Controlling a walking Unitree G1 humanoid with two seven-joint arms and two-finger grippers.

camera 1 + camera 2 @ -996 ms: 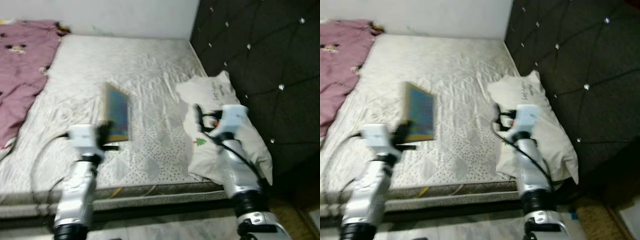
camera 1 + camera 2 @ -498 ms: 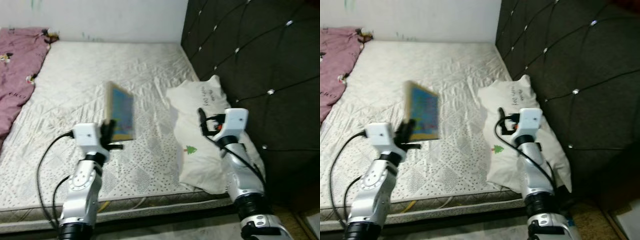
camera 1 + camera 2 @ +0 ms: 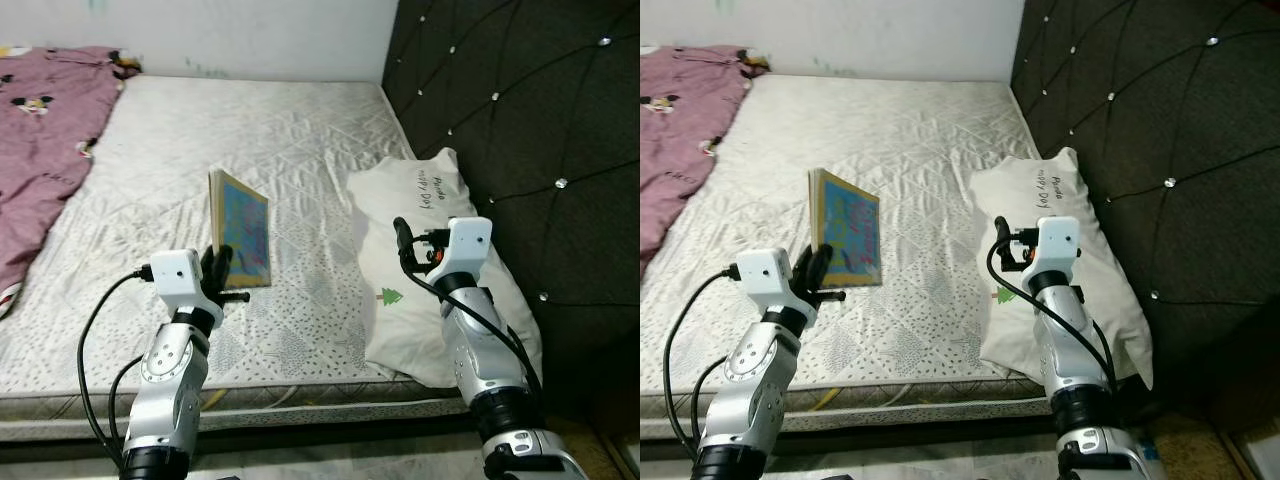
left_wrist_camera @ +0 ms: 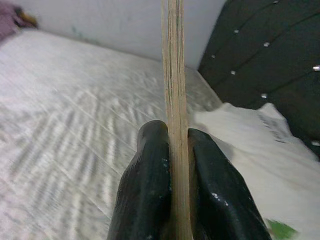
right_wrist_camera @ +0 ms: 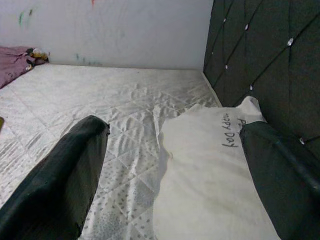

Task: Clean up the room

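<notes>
a crumpled pink printed blanket (image 3: 45, 150) lies along the far left of the white quilted mattress (image 3: 300, 140). the left end effector (image 3: 222, 272) is clamped on the lower edge of a thin, flat picture book with a blue cover (image 3: 243, 232), holding it upright above the mattress near the front edge; its long axis runs vertically and the cover faces the robot's right. the left wrist view gives the book edge-on, a pale stack of pages (image 4: 174, 100) pinched between two black fingers (image 4: 145, 185), while the eye views show its coloured cover. further right, a white pillow with a small green tree print (image 3: 430, 260) rests on the mattress against the dark tufted headboard (image 3: 520, 130). the right end effector (image 3: 402, 243) hovers over the pillow with fingers (image 5: 65, 180) spread apart and holding nothing. compared with half a second ago the book stands steadier and sharper, and the whole scene has shifted in frame, so the camera has moved.
</notes>
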